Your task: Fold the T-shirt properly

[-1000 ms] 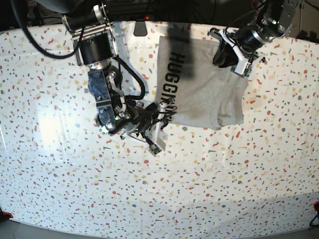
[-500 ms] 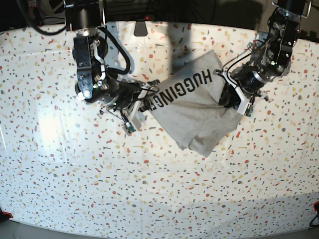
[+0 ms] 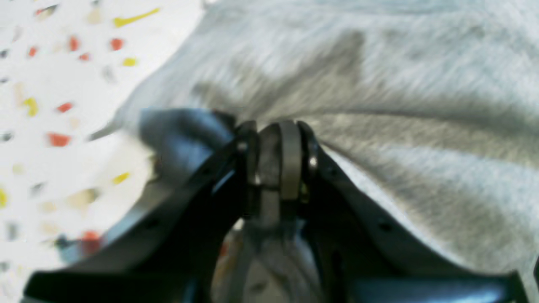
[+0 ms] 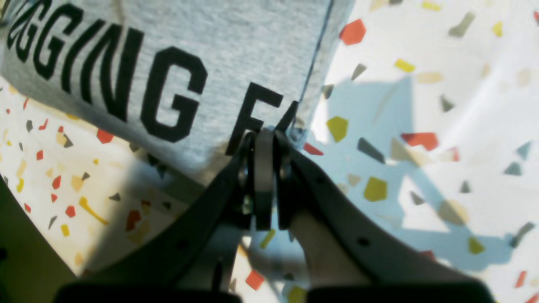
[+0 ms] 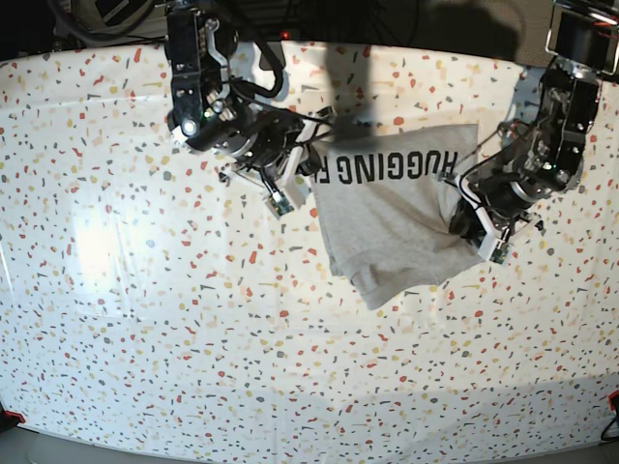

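Note:
The heather-grey T-shirt lies partly on the speckled table, held by my two grippers, bunched into a partial fold. Its black print "HUGGING F" runs upside down along the top edge in the base view. My right gripper, on the base view's left, is shut on the shirt's edge by the letter F; the right wrist view shows it pinching the printed cloth. My left gripper, on the base view's right, is shut on a bunch of plain grey cloth, seen close in the left wrist view.
The table is white with red, yellow and grey flecks and fills the base view. Dark arm bases and cables stand along the far edge. A red marker shows at each front corner, such as the right one.
The shirt has turned: the print went from vertical to horizontal and upside down. My right gripper moved up toward the far edge; my left gripper moved down and slightly outward, both still holding cloth.

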